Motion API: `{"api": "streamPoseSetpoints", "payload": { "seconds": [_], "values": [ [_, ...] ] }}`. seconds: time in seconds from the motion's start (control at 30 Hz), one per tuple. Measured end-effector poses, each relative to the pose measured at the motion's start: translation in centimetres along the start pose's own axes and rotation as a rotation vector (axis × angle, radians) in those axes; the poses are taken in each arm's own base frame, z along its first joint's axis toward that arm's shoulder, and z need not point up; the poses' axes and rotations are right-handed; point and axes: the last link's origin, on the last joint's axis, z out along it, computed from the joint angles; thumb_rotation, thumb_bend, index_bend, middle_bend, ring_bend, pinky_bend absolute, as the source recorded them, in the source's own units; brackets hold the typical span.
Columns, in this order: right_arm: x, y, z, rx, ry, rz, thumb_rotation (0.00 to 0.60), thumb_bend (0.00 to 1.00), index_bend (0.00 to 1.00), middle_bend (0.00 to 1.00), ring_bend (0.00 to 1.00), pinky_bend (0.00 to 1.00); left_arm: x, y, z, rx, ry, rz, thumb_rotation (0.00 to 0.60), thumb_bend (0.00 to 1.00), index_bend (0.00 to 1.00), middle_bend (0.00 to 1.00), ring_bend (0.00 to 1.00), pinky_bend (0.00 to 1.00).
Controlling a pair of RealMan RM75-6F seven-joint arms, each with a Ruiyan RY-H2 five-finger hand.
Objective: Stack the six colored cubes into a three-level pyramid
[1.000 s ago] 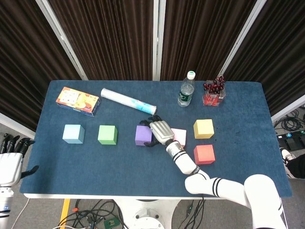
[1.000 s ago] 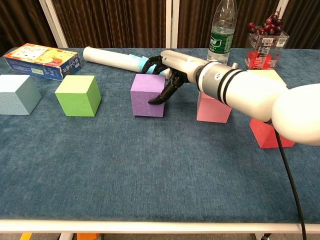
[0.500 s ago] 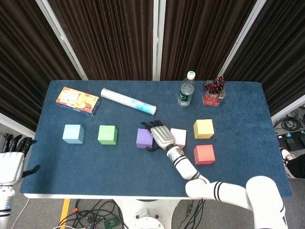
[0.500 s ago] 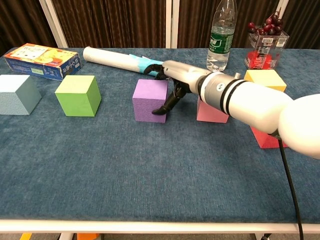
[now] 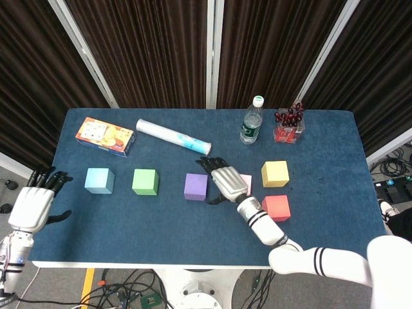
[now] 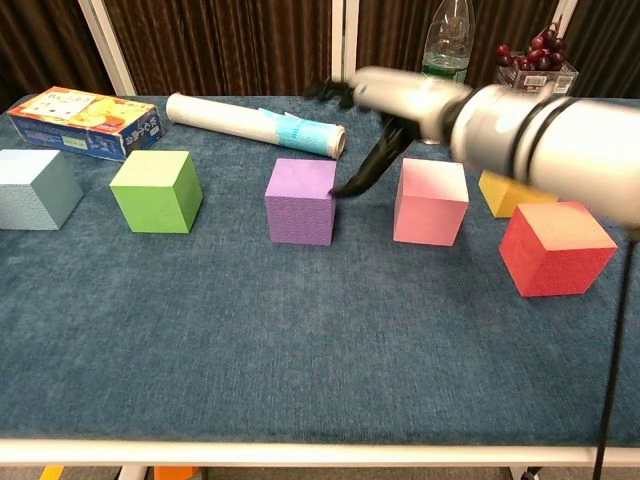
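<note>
Six cubes sit on the blue table: light blue, green, purple, pink, yellow and red. None is stacked. My right hand hovers above the gap between the purple and pink cubes, fingers spread, holding nothing; it looks blurred in the chest view. My left hand is open beside the table's left edge, apart from the light blue cube.
Along the back stand a snack box, a lying paper roll, a water bottle and a clear container of red fruit. The table's front strip lies bare before the cubes.
My right hand has left the purple cube's side and risen up and to the right. The purple cube ended slightly nearer the table's front. My left hand has come in toward the table's left edge.
</note>
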Motion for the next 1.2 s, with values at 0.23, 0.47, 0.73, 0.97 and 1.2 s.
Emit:
{"api": "streamPoseSetpoints", "payload": {
  "seconds": [0.23,0.47,0.73,0.97,1.2],
  "values": [
    [6.5,2.7,-3.4,-0.035,0.077,-0.09,0.6,0.08,0.0,0.0,0.0,0.0,0.7,2.8,5.6,-0.121,-0.098,-0.104,0.6,0.11,0.28,0.21,0.09,0.04],
    [10.8,5.5,-7.7,-0.092,0.147,-0.152,0.6,0.09,0.0,0.02,0.0,0.0,-0.7,6.4,12.0,-0.197,-0.243,-0.139,0.6,0.11,0.26,0.21,0.09,0.05],
    [11.3,8.3,-11.0,-0.157,0.17,-0.112,0.6,0.09,0.0,0.02,0.0,0.0,-3.7,8.1,16.0,-0.165,-0.341,-0.097,0.6,0.11,0.24,0.21,0.09,0.05],
    [10.9,9.2,-11.7,-0.162,0.162,-0.097,0.6,0.1,0.0,0.02,0.0,0.0,-5.3,9.5,15.4,-0.169,-0.407,-0.111,0.6,0.11,0.24,0.21,0.09,0.05],
    [10.3,9.7,-11.8,-0.163,0.154,-0.077,0.6,0.1,0.0,0.02,0.0,0.0,-6.3,10.3,15.7,-0.159,-0.379,-0.057,0.6,0.11,0.24,0.21,0.09,0.05]
  ]
}}
